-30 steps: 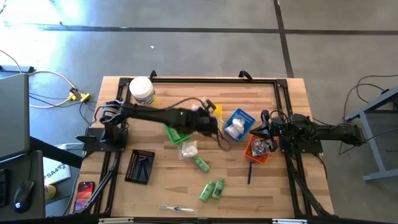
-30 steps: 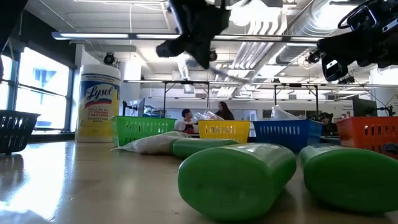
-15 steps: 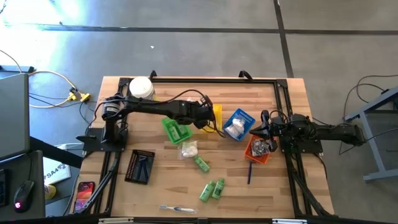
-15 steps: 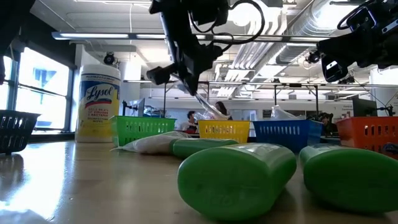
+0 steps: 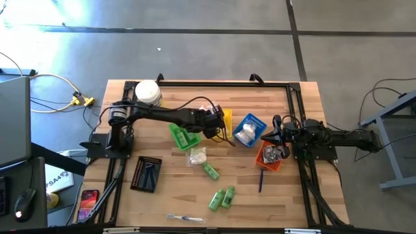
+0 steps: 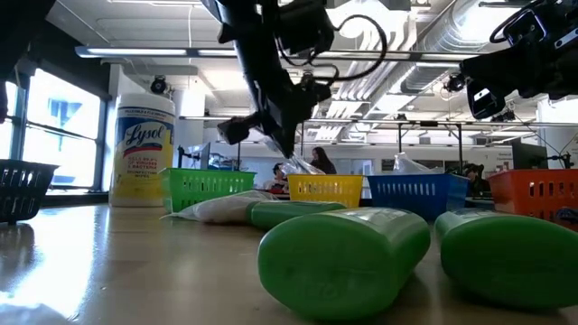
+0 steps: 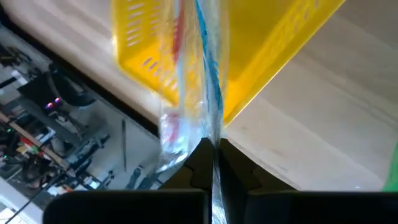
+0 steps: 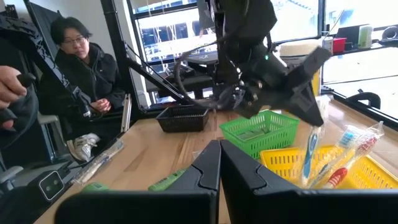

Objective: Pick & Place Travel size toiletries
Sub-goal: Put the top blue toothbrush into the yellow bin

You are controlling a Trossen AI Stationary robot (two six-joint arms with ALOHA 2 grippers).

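My left gripper [image 5: 216,123] hangs over the yellow tray [image 5: 227,116], shut on a clear-wrapped toothbrush [image 7: 193,74]. The same toothbrush [image 8: 310,152] shows in the right wrist view, slanting down to the tray, where other wrapped toothbrushes [image 8: 356,144] lie. On the table lie green tubes [image 5: 221,197], a white packet [image 5: 197,156] and one more wrapped toothbrush [image 5: 185,218]. My right gripper [image 5: 265,138] waits shut at the table's right, beside the orange tray [image 5: 268,156]. My left gripper pinches one end of the clear wrapper [image 7: 212,138] between its two fingers, which slant down from the table's left. The package hangs below the fingers, lifted clear of the table, its lower end [image 8: 306,177] at the yellow tray; whether it touches the tray I cannot tell.
A green tray [image 5: 184,137] stands under my left arm, a blue tray [image 5: 249,129] right of the yellow one, a black tray [image 5: 146,174] near the left front. A large white jar [image 5: 148,94] stands at the far left. People sit beyond the table.
My left gripper has sunk toward the yellow tray and rolled about its wrist, still shut on the wrapped toothbrush. The toothbrush has come down with it and now slants into the tray's mouth.
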